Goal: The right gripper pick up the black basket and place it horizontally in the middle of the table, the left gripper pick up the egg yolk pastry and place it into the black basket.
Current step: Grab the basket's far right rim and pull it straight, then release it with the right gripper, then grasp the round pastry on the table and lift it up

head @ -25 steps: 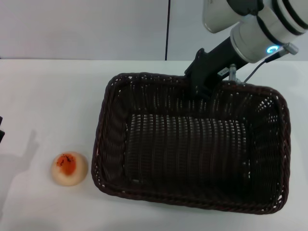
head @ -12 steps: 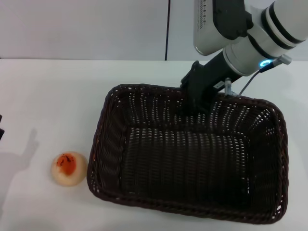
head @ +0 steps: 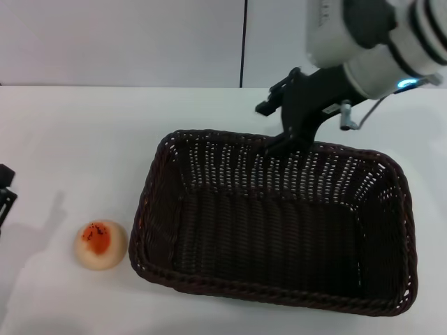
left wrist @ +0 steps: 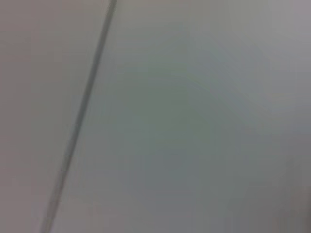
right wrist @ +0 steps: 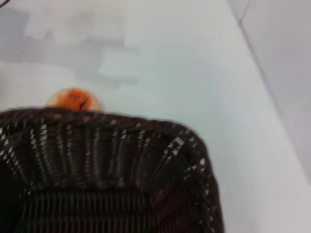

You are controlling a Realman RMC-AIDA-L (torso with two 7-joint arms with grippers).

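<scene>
The black basket lies level on the white table, its long side running left to right, right of the middle. My right gripper hangs over the middle of the basket's far rim, its tip just at the rim. The egg yolk pastry sits on the table just left of the basket's near left corner. It also shows in the right wrist view, beyond the basket's rim. Only a black edge of my left gripper shows at the far left, apart from the pastry.
A wall with a dark vertical seam stands behind the table's far edge. The left wrist view shows only a pale blurred surface with a thin dark line. Bare tabletop lies left of and behind the basket.
The basket has slid toward me and settled flat. My right gripper has risen relative to the far rim. A little more of my left gripper shows at the left edge.
</scene>
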